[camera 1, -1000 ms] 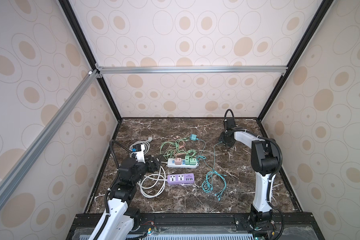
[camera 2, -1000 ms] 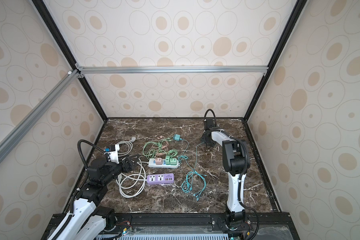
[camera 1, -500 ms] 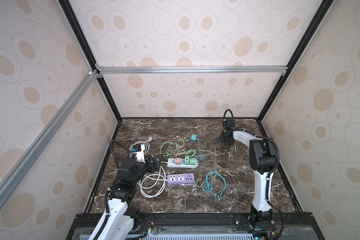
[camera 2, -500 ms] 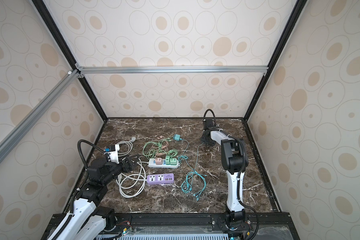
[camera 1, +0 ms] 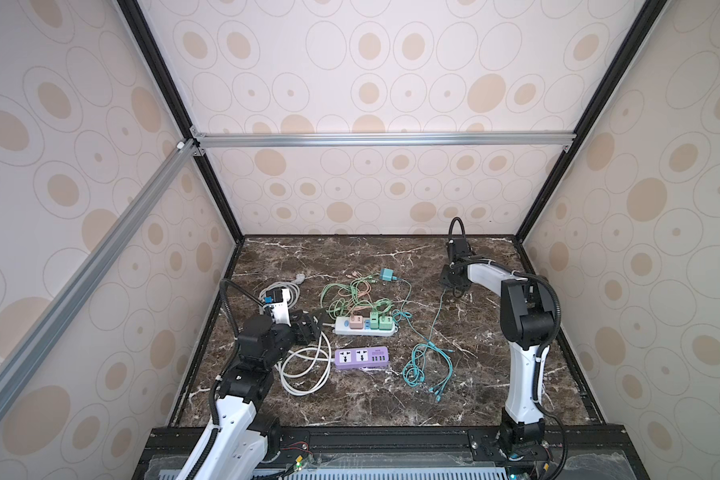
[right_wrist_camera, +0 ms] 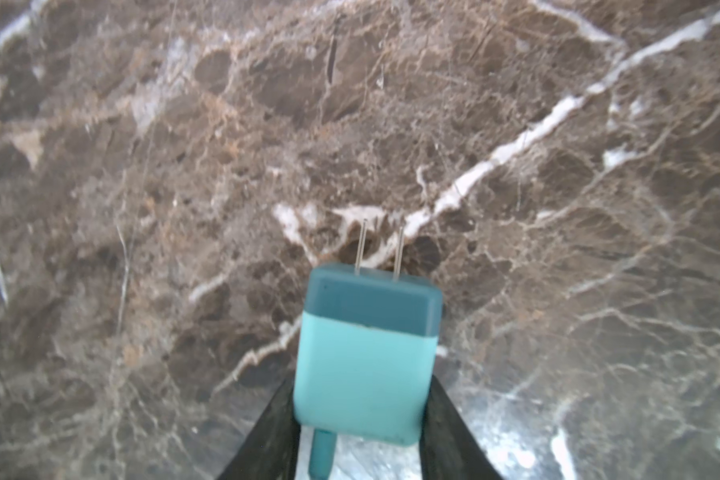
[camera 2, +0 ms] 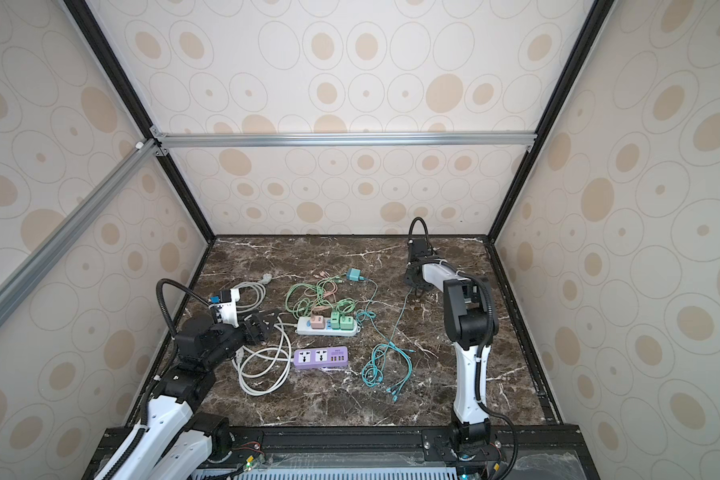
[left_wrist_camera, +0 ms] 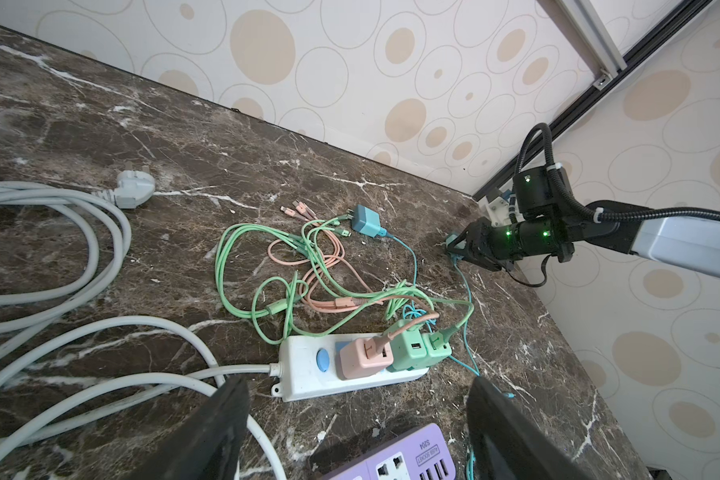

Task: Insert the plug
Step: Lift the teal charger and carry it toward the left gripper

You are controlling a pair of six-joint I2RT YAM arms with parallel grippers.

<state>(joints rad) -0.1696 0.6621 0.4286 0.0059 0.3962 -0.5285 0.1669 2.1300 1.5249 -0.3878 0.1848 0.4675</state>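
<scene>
Marble desk point(camera 1: 350, 257), far right: plug point(right_wrist_camera: 366, 357) is being held clamped between right fingers point(right_wrist_camera: 445, 428), prongs leading. Judging next: squaring prongs over purple strip point(camera 1: 361, 358) slots, pressing straight. Left fingers point(left_wrist_camera: 208, 436) are hanging apart beside white strip point(camera 1: 364, 326).

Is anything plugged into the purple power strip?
No, in a top view the purple power strip lies with both sockets and its small ports bare.

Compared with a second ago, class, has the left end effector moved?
No. In both top views the left end effector keeps the same spot just left of the white strip, at its cord end, with the same gap.
</scene>
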